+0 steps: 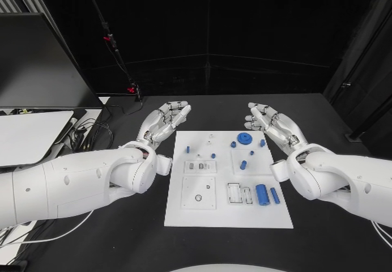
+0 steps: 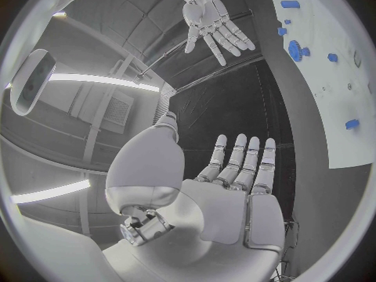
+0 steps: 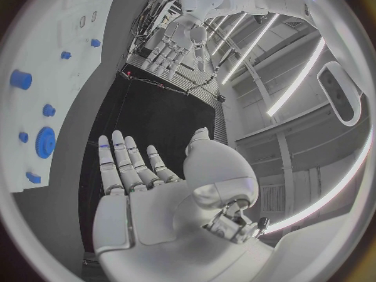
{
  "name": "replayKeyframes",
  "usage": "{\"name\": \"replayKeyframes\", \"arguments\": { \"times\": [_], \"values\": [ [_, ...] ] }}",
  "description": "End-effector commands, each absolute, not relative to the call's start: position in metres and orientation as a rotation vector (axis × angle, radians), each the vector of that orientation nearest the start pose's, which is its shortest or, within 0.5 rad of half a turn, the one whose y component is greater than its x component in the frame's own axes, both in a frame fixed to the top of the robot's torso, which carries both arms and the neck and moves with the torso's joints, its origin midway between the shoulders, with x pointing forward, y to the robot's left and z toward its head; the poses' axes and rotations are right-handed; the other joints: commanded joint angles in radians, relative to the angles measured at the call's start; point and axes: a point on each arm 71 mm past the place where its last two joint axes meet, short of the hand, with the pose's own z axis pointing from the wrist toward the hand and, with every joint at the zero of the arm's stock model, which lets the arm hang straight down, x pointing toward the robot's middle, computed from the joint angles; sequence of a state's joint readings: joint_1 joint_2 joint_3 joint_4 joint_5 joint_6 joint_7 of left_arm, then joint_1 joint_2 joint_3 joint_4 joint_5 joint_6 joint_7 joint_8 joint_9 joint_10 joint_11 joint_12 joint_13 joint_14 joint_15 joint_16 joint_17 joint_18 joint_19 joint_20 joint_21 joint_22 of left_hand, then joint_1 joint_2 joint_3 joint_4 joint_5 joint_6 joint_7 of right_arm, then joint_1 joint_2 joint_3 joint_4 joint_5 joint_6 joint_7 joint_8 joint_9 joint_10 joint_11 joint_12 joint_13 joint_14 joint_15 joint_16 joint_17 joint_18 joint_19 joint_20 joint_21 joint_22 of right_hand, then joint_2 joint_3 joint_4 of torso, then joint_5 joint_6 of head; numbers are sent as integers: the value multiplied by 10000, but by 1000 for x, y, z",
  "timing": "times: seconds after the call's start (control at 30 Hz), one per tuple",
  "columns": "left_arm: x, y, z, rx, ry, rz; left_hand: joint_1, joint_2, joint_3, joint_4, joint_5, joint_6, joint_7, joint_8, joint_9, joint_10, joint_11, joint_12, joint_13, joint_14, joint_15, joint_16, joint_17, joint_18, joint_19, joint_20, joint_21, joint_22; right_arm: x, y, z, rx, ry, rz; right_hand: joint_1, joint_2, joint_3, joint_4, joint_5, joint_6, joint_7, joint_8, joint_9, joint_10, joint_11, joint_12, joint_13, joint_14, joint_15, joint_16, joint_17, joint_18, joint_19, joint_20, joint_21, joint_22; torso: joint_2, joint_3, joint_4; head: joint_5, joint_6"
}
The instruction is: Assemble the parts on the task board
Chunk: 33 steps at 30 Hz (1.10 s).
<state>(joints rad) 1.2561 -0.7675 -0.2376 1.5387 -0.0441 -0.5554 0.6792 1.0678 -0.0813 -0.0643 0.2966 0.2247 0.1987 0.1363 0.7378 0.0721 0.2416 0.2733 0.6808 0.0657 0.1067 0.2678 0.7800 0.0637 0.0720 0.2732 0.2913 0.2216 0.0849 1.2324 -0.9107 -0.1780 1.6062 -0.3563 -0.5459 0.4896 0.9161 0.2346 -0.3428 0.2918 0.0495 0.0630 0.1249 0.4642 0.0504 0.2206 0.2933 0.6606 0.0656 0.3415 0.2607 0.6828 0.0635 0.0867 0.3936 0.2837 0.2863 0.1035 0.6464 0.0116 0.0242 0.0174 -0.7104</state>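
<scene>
Task board [image 1: 229, 212] seen whole on table [image 1: 327, 238] from head view, wrist views cut it off, left hand [image 1: 166, 123] and right hand [image 1: 269, 126] flanking its far end, fingers spread wide, nothing held, one blue gear [image 1: 244, 138], one large blue cylinder [image 1: 262, 194] counted.

A matte black tabletop [image 1: 327, 238] fills the foreground. Black curtain walls [image 1: 245, 39] rise at twelve o'clock. At nine o'clock sits a dark flat monitor [image 1: 37, 62] above tangled black cables [image 1: 90, 133].
</scene>
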Motion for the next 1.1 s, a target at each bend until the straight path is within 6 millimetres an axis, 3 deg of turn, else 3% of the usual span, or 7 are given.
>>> {"name": "replayKeyframes", "arguments": {
  "times": [0.03, 0.3, 0.8, 0.93, 1.0, 1.07, 1.1],
  "values": [
    [463, 180, -177, -6426, 10141, -16214, 20, -38, -30, 17, 22, 48, 1630, -1, -19, 66, -9, 35, -16, -8, 60, -45, -2, 94, -53, -8, 3, -3, 465, -222, -185, 6159, 14666, 13060, 60, -38, -85, -5, 31, -15, 1734, 87, -16, 154, -34, 56, -25, 991, -143, -45, -27, 239, 1355, -33, 753, 253, 287, -24, 54, -57, 12],
    [464, 176, -177, -6361, 10122, -16334, 48, 131, 48, 10, 4, 86, 1632, -13, -39, 81, -12, 17, -18, 9, 54, -48, 2, 110, -51, -15, 26, 2, 477, -227, -171, 5231, 15161, 12440, 73, -106, -38, -1, 39, -74, 1715, 267, -16, 233, -45, 49, -28, 2349, -295, -736, -26, 337, 2261, -103, 825, 169, 548, -57, 178, -197, -29],
    [463, 177, -176, -6376, 10118, -16313, 74, 219, 87, 5, -4, 126, 1631, -12, -45, 105, -15, 16, -16, 22, 48, -46, 4, 116, -57, -13, 36, 3, 502, -229, -157, 3040, 15679, 11083, 247, -232, 152, -3, 47, -155, 1647, 543, -8, 699, -331, 86, -26, 4533, -692, -1703, 71, 606, 3746, -236, 696, -71, 792, -5, 383, -230, -23],
    [463, 179, -176, -6397, 10125, -16272, 81, 264, 104, 3, -9, 137, 1631, -16, -49, 112, -17, 13, -17, 26, 47, -45, 5, 118, -53, -11, 45, 6, 511, -230, -158, 2657, 15671, 10723, 328, -210, 138, -6, 54, -134, 1545, 723, 14, 1286, -640, 129, -17, 6439, -1106, -1550, 406, 930, 5082, -348, 1153, 83, 815, 15, 448, -264, 17],
    [463, 179, -176, -6405, 10128, -16264, 81, 264, 104, 3, -9, 137, 1631, -16, -49, 112, -17, 13, -17, 26, 47, -45, 5, 118, -53, -11, 45, 6, 515, -230, -158, 2570, 15606, 10618, 356, -197, 110, -5, 66, -80, 1439, 869, 29, 1646, -844, 128, -22, 7898, -1436, -1014, 816, 1021, 6180, -644, 1769, 352, 809, 14, 463, -273, 27],
    [463, 180, -176, -6413, 10131, -16257, 83, 289, 112, 2, -14, 142, 1631, -19, -50, 115, -17, 11, -17, 28, 46, -45, 5, 119, -49, -9, 52, 8, 519, -230, -158, 2410, 15501, 10570, 456, -187, 104, -8, 105, 47, 1266, 1087, 48, 2081, -1107, 120, -23, 9976, -1816, 589, 1775, 828, 7610, -1079, 2864, 884, 829, 19, 492, -305, 53],
    [463, 180, -176, -6416, 10132, -16256, 83, 289, 112, 2, -14, 142, 1631, -19, -50, 115, -17, 11, -17, 28, 46, -45, 5, 119, -49, -9, 52, 8, 521, -230, -158, 2321, 15474, 10542, 644, -194, 135, -11, 239, 179, 1151, 1250, 59, 2360, -1312, 103, -32, 10878, -1948, 2449, 3818, 931, 8309, -1213, 3598, 1272, 806, 10, 467, -298, 48]
  ]
}}
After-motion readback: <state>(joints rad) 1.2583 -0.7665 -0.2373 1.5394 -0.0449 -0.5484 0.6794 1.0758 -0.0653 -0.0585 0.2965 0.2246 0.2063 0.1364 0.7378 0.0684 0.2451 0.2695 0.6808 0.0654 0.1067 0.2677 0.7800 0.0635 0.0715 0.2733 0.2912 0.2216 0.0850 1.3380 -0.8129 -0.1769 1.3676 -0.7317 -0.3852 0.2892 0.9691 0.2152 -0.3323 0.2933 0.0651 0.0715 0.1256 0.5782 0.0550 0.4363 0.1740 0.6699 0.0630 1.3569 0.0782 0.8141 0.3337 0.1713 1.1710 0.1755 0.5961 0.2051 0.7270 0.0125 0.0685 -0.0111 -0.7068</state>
